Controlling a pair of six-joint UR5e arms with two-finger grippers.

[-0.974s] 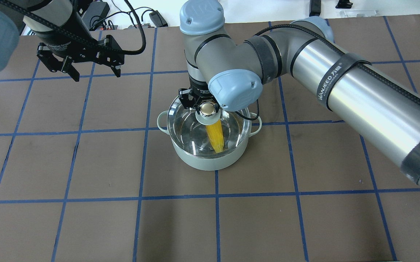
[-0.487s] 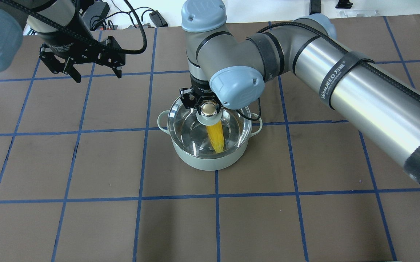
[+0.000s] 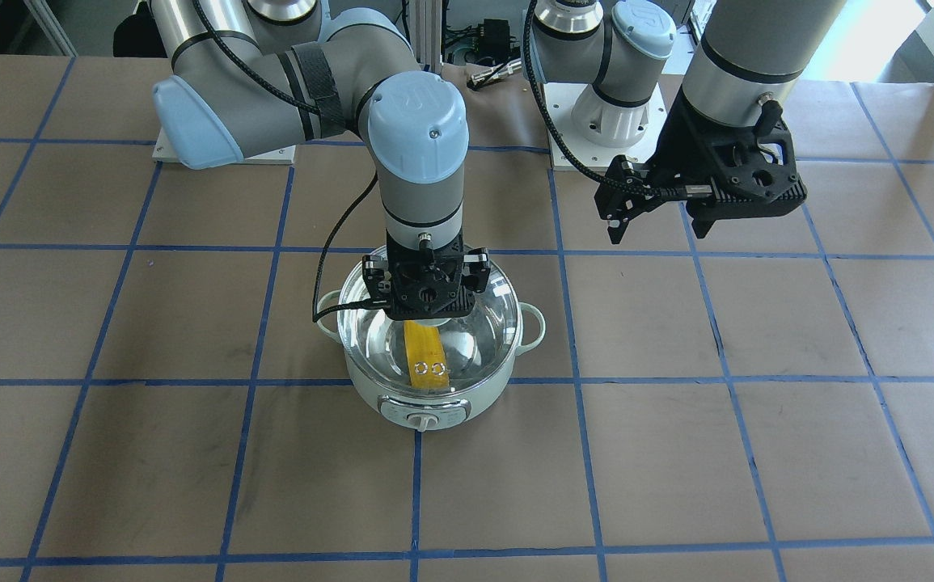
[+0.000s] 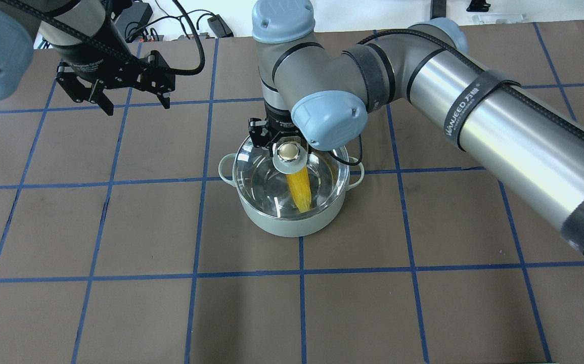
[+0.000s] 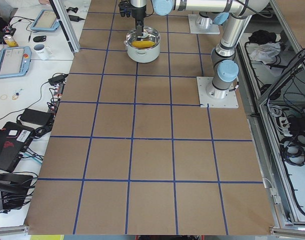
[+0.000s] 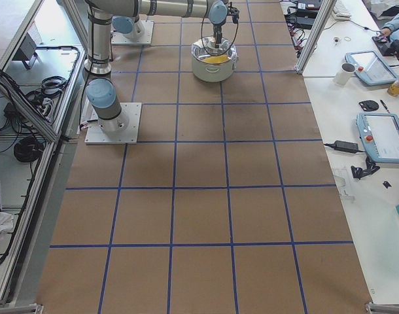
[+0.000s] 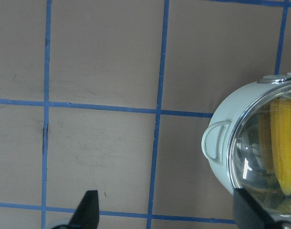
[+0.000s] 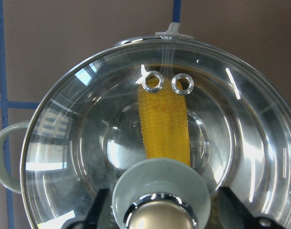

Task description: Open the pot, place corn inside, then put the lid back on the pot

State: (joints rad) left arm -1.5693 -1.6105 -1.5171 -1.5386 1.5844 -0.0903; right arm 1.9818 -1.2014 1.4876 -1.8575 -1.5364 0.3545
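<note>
The task looks all but finished. The corn [image 4: 301, 189] lies inside the mint-green electric pot [image 4: 292, 225], its length running from under the lid's centre toward the side with the control dial [image 3: 424, 419]. It shows bright yellow through the glass lid [image 4: 264, 177]. The lid sits on the pot. In the right wrist view its metal rim runs evenly round the pot's mouth, with the two steam-vent rings [image 8: 152, 81] over the cob, and the left wrist view shows the rim resting on the pot wall just above one loop handle [image 7: 214, 143]. I judge it seated level, though the far edge is hidden by the arm in the overhead view. The right gripper [image 3: 426, 303] hangs straight above the beige knob [image 8: 160, 215]. Its jaws are spread, and one dark finger [image 8: 98, 210] shows on each side of the pale green base with a gap between, so it holds nothing. The left gripper [image 4: 135, 101] hovers over the bare brown table [image 4: 120, 227], well apart from the pot on the robot's left, its jaws also spread and empty. Opening, loading and covering all appear done. What is left, as I read it, is only for the right arm to lift clear of the knob without catching it.
</note>
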